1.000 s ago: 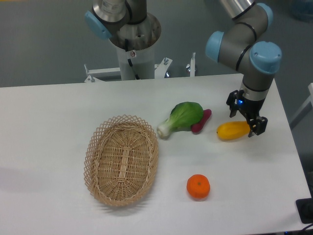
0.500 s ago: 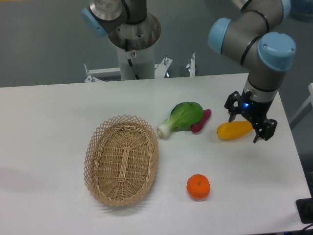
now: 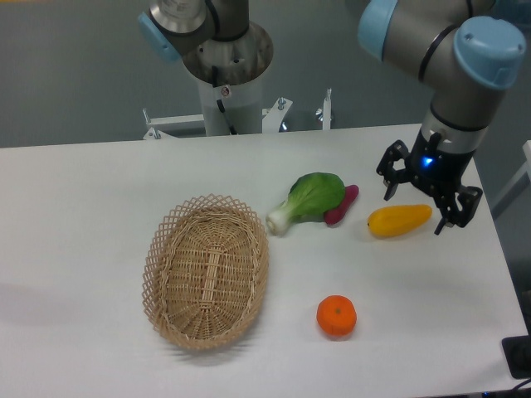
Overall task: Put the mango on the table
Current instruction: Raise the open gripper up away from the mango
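Far left: oval wicker basket point(image 3: 207, 271), lying on the white table point(image 3: 83, 207), nothing inside. Just right of its upper rim, a green leafy vegetable point(image 3: 309, 200) with a white stem, and a purplish-red piece point(image 3: 341, 206) tucked against its right side. Down front, a round orange point(image 3: 336, 316), well apart from everything else. Further right, the mango point(image 3: 400, 220), flat on the tabletop, lengthwise across the view, no fingers on it. Looks placed, by the lie of it.

Risks from here, as a judgement only. Smooth curved fruit on a plain surface: could rock or roll if nudged. Little chance of a fingertip catching the mango's right end on the way out, since that tip hangs well above it. A sideways departure rather than a straight lift would not drag the fruit toward the table's right edge, which is not far off. Little danger to the vegetable; clear gap between the two.

Far right: gripper point(image 3: 427, 197), jaws spread wide, one finger above the mango's left part, the other off its right tip. Holding nothing. Contact with the fruit easy to rule out at the right fingertip, which is well clear, hovering above.
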Robot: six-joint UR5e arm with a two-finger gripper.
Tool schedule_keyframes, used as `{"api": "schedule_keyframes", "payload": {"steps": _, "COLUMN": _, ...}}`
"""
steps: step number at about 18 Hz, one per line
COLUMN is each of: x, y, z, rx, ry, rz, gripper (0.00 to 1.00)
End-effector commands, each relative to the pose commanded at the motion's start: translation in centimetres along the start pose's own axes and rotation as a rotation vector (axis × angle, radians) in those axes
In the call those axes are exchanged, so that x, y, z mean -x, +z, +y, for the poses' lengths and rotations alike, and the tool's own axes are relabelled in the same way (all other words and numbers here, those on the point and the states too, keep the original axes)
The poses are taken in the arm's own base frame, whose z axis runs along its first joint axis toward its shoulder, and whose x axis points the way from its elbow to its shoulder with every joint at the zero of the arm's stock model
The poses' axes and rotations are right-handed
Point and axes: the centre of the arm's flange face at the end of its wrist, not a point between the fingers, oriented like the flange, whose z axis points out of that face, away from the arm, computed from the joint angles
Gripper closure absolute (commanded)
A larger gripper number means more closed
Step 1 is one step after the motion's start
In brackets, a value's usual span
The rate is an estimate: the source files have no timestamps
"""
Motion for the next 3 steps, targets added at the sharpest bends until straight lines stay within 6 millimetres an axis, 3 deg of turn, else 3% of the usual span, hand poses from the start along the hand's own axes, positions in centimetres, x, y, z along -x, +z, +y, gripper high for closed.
{"api": "schedule_keyframes", "payload": {"steps": 3, "x": 0.03, "y": 0.26, "z": -0.10, "rx": -0.005, "ry": -0.008, "rz": 0.002, "gripper": 0.00}}
